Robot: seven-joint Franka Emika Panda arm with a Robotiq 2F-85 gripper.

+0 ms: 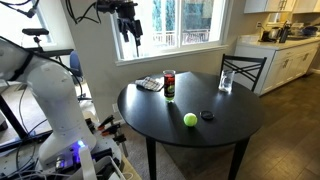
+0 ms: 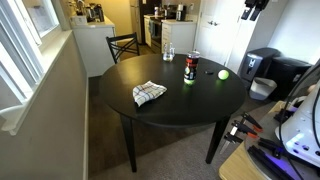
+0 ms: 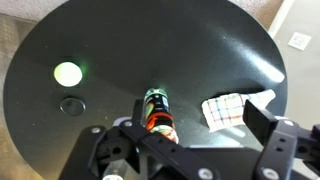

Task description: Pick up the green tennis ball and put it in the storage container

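Observation:
The green tennis ball (image 1: 190,119) lies on the round black table (image 1: 145,108), near its front edge; it also shows in the other exterior view (image 2: 223,74) and in the wrist view (image 3: 68,73). The storage container (image 1: 169,84), a slim upright tube with a red band, stands near the table's middle (image 2: 190,68) (image 3: 157,112). My gripper (image 1: 127,25) hangs high above the table, far from both things. It shows at the top edge in an exterior view (image 2: 252,8). In the wrist view the gripper (image 3: 200,120) is open and empty, with the container below between the fingers.
A small flat black round object (image 1: 207,115) lies next to the ball. A checked cloth (image 1: 148,85) lies beside the container. A clear glass (image 1: 226,81) stands at the table's far side by a black chair (image 1: 243,68). A window wall flanks the table.

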